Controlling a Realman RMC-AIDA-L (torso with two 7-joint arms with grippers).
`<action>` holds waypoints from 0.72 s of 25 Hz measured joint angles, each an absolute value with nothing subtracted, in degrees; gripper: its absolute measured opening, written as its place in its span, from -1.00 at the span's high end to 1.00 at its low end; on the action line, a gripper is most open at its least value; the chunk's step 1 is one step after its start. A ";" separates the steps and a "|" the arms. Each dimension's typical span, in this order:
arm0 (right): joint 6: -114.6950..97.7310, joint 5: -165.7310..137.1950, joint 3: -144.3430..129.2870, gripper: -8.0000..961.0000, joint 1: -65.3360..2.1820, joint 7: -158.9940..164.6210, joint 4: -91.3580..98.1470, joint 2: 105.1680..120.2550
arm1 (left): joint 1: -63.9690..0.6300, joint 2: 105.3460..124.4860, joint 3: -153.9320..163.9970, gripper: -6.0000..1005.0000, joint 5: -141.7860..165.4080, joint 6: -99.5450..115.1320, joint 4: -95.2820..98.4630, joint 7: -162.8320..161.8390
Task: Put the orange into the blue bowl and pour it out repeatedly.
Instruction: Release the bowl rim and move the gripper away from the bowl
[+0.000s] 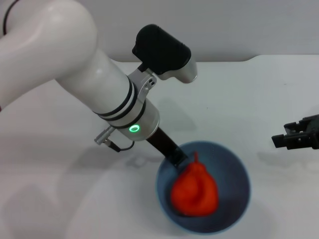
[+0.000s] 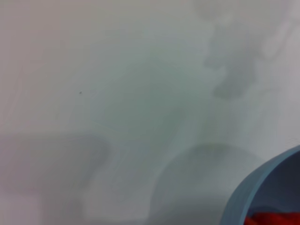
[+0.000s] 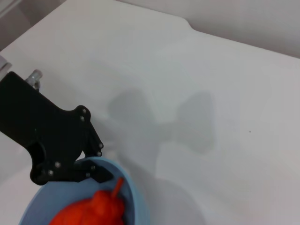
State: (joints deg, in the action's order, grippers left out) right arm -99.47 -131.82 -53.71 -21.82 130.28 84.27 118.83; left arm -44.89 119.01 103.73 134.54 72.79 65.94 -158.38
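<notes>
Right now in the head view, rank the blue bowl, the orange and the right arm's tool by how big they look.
1. Blue bowl
2. Orange
3. Right tool, cut off by the picture's edge, so its rank is unsure.

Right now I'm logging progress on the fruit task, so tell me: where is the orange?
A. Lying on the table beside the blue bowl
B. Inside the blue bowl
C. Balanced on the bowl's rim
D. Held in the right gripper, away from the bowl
B: the orange sits inside the blue bowl, with the left gripper at the bowl's rim and the right gripper off to the side holding nothing.
</notes>
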 joint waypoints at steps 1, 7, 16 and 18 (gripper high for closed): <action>-99.18 -131.80 -53.71 -0.08 -21.74 130.01 83.69 118.83 | -45.25 119.01 103.79 0.99 134.56 72.68 64.96 -158.40; -98.15 -131.74 -53.68 -0.08 -21.58 128.67 81.86 118.83 | -45.87 119.00 103.74 0.89 134.58 71.73 62.50 -158.81; -96.65 -131.74 -53.64 -0.08 -21.53 128.43 79.77 118.83 | -43.20 118.35 98.37 0.11 134.11 70.53 68.23 -158.34; -95.52 -131.74 -53.65 -0.08 -21.49 128.42 78.33 118.82 | -41.05 118.23 95.17 0.01 134.01 69.41 71.11 -157.76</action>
